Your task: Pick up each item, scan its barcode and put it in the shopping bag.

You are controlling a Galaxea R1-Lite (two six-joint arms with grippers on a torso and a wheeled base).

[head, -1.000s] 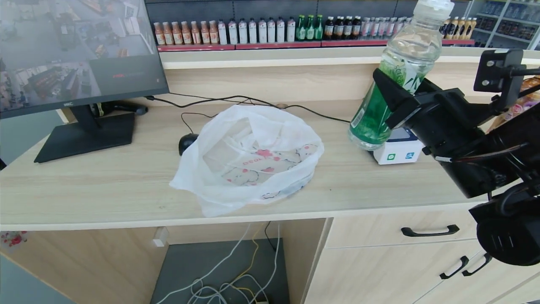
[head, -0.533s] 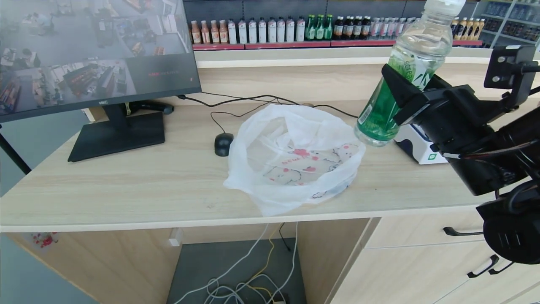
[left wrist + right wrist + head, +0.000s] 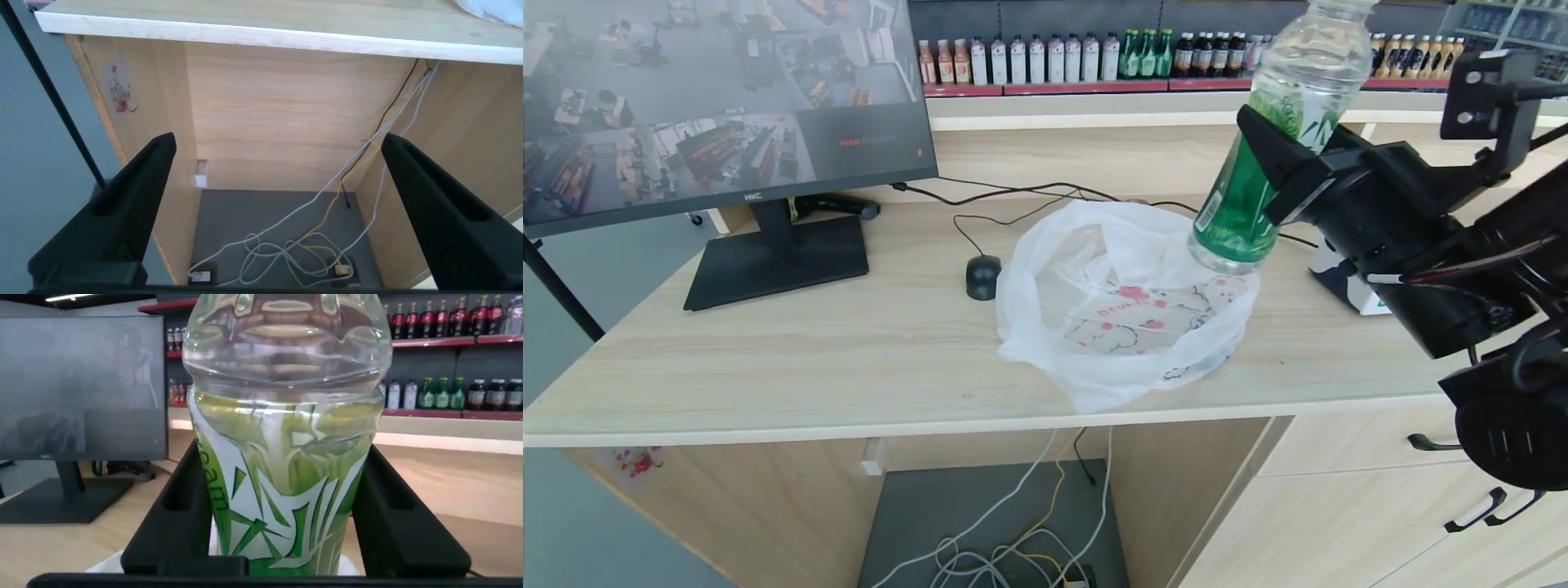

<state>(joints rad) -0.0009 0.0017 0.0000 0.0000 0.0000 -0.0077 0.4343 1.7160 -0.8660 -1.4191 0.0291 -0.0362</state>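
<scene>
My right gripper (image 3: 1294, 159) is shut on a clear bottle with a green label (image 3: 1262, 180), held tilted in the air above the right rim of the white shopping bag (image 3: 1123, 302). The bag lies open on the wooden counter (image 3: 849, 351), with a cartoon print on it. In the right wrist view the green-label bottle (image 3: 286, 457) sits between the two black fingers (image 3: 180, 506). My left gripper (image 3: 278, 204) is open, low in front of the counter, facing the kneehole with its cables. A white scanner box (image 3: 1343, 282) stands on the counter, partly hidden behind my right arm.
A monitor (image 3: 719, 106) on a black stand occupies the counter's back left, with a black mouse (image 3: 983, 276) and cables beside the bag. Drawers (image 3: 1356, 490) are under the counter's right half. Shelves of bottles (image 3: 1094, 57) line the back wall.
The head camera has turned left, shifting the whole scene right. My right gripper has carried the bottle from over the scanner box to above the bag's right edge.
</scene>
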